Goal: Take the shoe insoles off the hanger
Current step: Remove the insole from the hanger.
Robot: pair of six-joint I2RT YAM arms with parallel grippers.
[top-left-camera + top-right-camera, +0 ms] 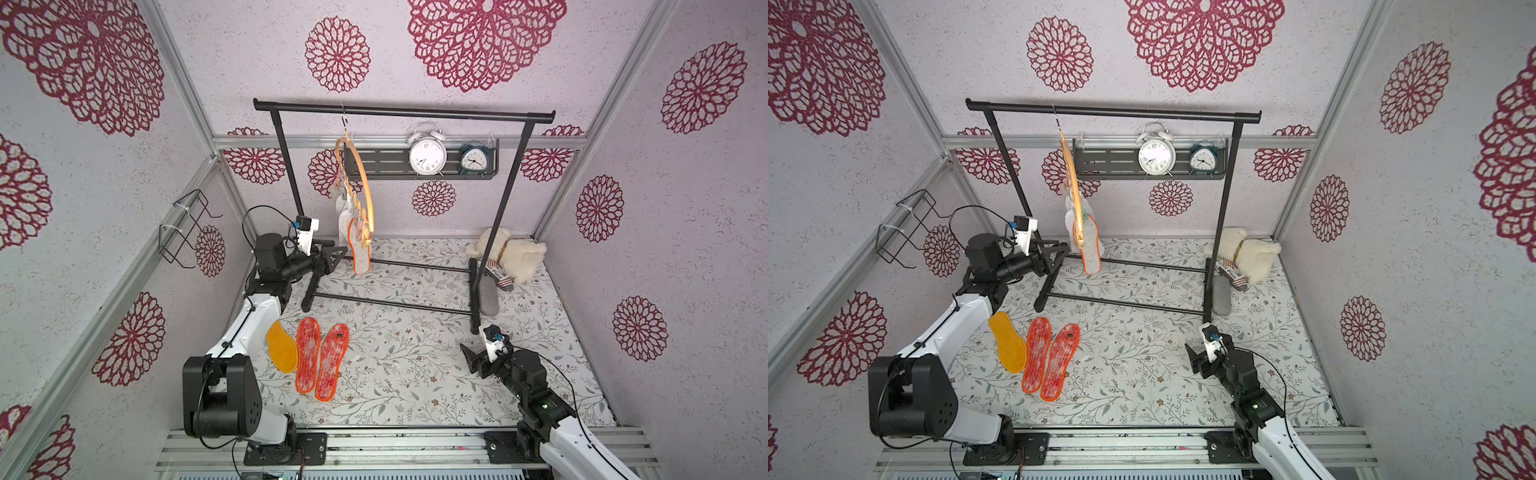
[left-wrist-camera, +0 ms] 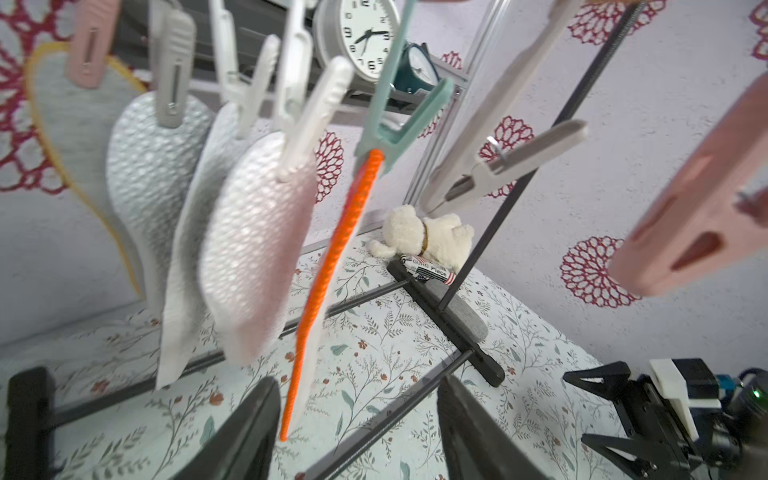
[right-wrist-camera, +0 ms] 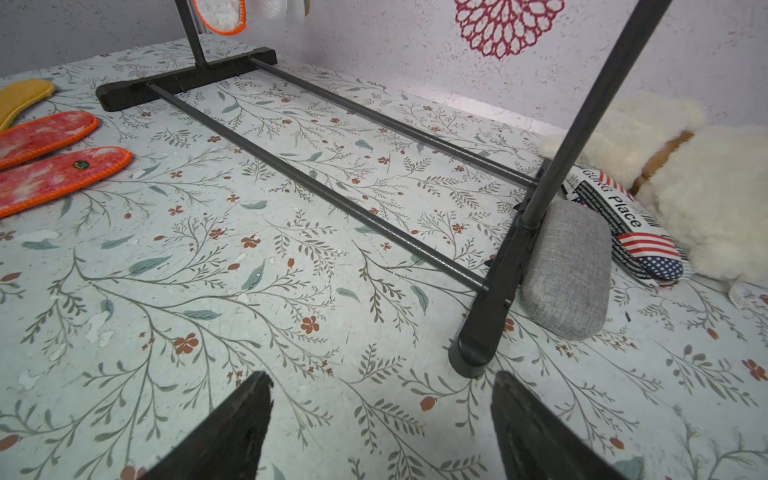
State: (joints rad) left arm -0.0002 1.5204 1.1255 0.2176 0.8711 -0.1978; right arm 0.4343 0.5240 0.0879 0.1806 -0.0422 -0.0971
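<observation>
Nearest us, the left arm (image 1: 220, 395) extends toward the hanger (image 1: 368, 187). We find the left claw (image 1: 338, 249) spread, pinching nothing, just beside the hanging shoe insoles (image 1: 360, 253). Three more lie flat on the bench (image 1: 415, 374) below, and the rest hang pegged. Right claw (image 3: 382, 376): spread, empty, near the foot of the rack (image 3: 490, 316).

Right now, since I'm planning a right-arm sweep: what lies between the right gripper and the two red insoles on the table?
Nothing but bare floral table between the right gripper and the red insoles, as both top views show.
</observation>
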